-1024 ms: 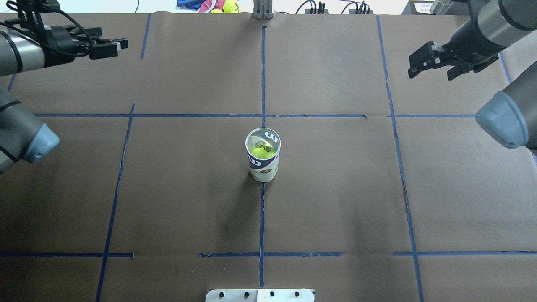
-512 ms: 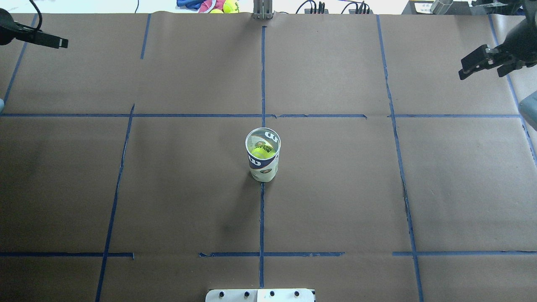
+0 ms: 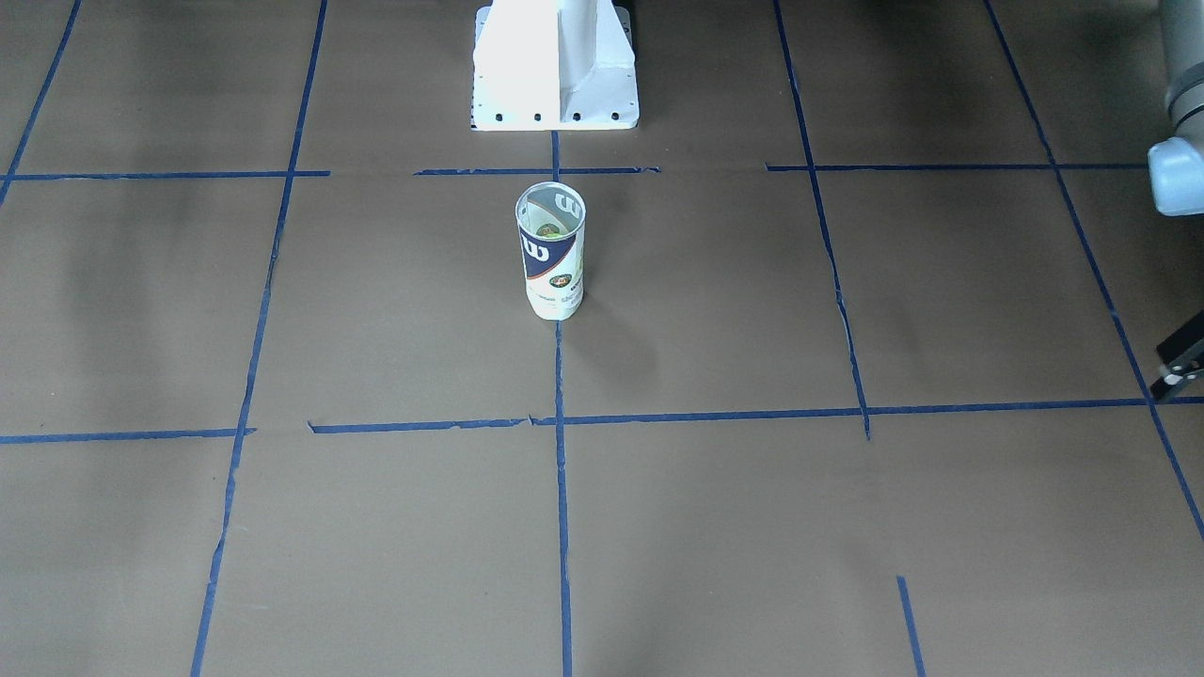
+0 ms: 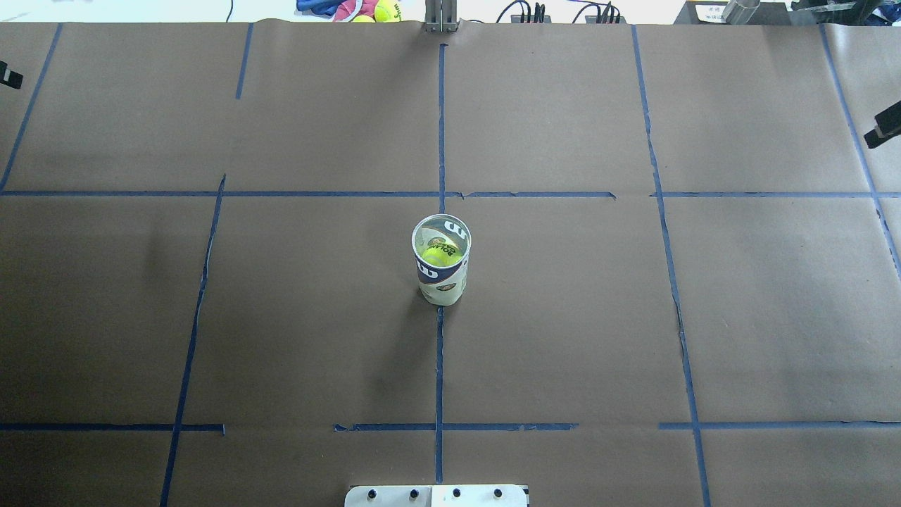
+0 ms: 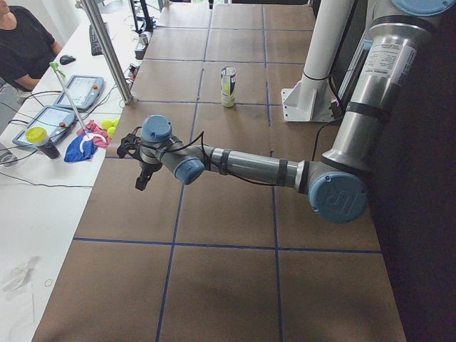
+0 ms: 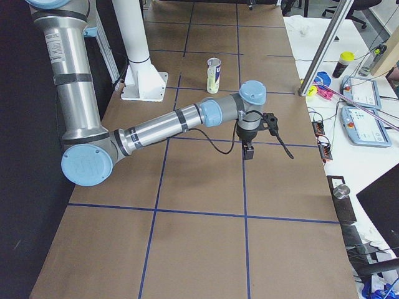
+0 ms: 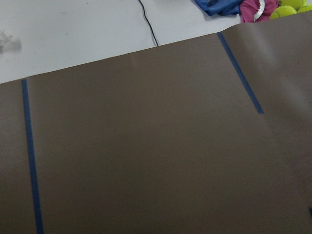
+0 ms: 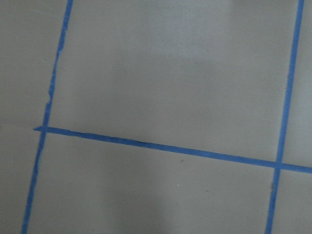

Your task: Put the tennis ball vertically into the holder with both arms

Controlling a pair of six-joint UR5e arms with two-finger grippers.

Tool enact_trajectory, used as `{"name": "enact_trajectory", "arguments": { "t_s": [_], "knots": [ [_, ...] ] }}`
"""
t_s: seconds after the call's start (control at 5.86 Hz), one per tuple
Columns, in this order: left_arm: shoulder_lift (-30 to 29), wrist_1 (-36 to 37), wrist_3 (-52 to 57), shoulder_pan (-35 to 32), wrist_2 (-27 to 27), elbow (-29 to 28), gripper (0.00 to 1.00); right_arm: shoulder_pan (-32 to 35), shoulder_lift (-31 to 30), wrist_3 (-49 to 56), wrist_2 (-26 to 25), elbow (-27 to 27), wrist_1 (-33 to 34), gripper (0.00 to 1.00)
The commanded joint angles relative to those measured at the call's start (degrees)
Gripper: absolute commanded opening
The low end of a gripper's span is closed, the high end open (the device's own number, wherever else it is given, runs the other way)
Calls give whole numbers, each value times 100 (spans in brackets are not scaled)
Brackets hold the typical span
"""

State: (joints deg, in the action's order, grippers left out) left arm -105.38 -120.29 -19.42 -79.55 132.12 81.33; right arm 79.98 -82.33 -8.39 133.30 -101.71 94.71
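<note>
The holder point(image 4: 442, 278) stands upright at the table's middle, mouth up. It also shows in the front-facing view point(image 3: 552, 273) and both side views point(image 5: 228, 86) point(image 6: 214, 75). The tennis ball point(image 4: 439, 255) sits inside it, low in the can. My left gripper point(image 5: 142, 169) hangs over the table's left end; only a tip shows in the overhead view point(image 4: 7, 74). My right gripper point(image 6: 248, 149) hangs over the right end, with one tip in the overhead view point(image 4: 885, 127). Both are far from the holder. Both are open. The right wrist view shows only paper and tape.
The white pedestal base point(image 3: 555, 66) stands on my side of the holder. Spare yellow balls and a cloth point(image 4: 366, 10) lie past the far edge. Tablets point(image 5: 60, 107) and a seated person point(image 5: 25, 43) are beyond it. Blue tape lines cross the brown paper.
Both arms have swung outward to the table's ends and nearly left the overhead view. The holder and the ball in it have not moved.
</note>
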Motion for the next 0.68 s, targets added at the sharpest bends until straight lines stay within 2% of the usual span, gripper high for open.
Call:
{"name": "enact_trajectory", "arguments": {
  "t_s": [0.0, 0.17, 0.34, 0.51],
  "knots": [
    [26, 731, 228, -366, 514, -90, 100, 551, -395, 993, 143, 413, -14, 99],
    [217, 900, 1029, -525, 534, -126, 100, 763, -694, 1284, 126, 406, -23, 99],
    [167, 2485, 2072, -979, 517, -13, 100, 852, -827, 1296, 91, 336, -31, 99],
    [140, 3363, 2553, -1105, 517, 232, 100, 861, -889, 1305, 73, 344, -31, 99]
  ]
}}
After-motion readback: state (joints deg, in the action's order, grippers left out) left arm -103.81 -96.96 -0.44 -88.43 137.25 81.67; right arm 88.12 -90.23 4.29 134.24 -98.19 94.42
